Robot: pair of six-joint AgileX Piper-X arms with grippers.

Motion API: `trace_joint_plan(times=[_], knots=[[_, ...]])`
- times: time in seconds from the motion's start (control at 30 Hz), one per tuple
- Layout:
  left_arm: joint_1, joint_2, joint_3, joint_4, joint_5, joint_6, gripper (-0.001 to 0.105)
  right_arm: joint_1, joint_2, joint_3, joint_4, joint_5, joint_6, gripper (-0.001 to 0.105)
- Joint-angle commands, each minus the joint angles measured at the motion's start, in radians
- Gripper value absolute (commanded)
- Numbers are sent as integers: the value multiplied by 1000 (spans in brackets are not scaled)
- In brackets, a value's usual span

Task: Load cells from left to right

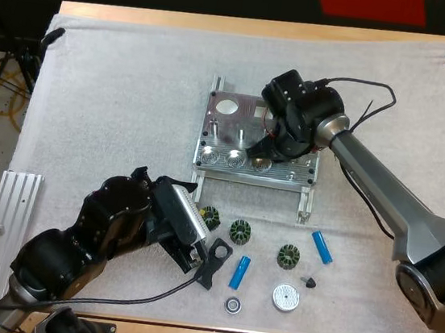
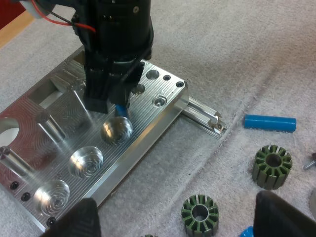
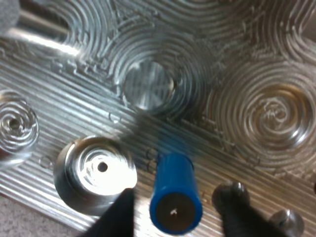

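Cell (image 3: 174, 192), bright blue, stands between the two open black fingers of the right hand (image 1: 264, 149), upright, its lower end just behind and to the right of the right-hand one of three round pockets (image 2: 117, 129) along the front edge of the metal fixture (image 1: 236, 123). The right arm reaches in slantwise from the right, wrist bent steeply down over the fixture's front right part. Two loose cells (image 1: 239, 272) lie apart on the mat (image 1: 116, 105) nearer the front, among three green-and-black stator cores (image 1: 239, 232) and a white disc (image 1: 285, 297). The left arm curls in from the near left corner of the bench (image 1: 264, 27). The left hand (image 1: 212, 264) hangs high beside the leftmost core, fingers spread and gripping nothing.
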Motion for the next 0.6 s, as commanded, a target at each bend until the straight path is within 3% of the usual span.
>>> trace_joint_plan(times=[0.0, 0.1, 0.37, 0.57], knots=[[1, 0, -7, -3, -18, -6, 64, -1, -2, -5, 18, -5, -18, 60], [1, 0, -7, -3, -18, -5, 64, -1, -6, -24, 31, -5, -25, 65], [1, 0, -7, -3, -10, -5, 64, -1, -125, -48, 31, -3, -25, 65], [-5, 0, -7, -1, 45, -8, 64, -1, -247, -48, 29, -3, -25, 65]])
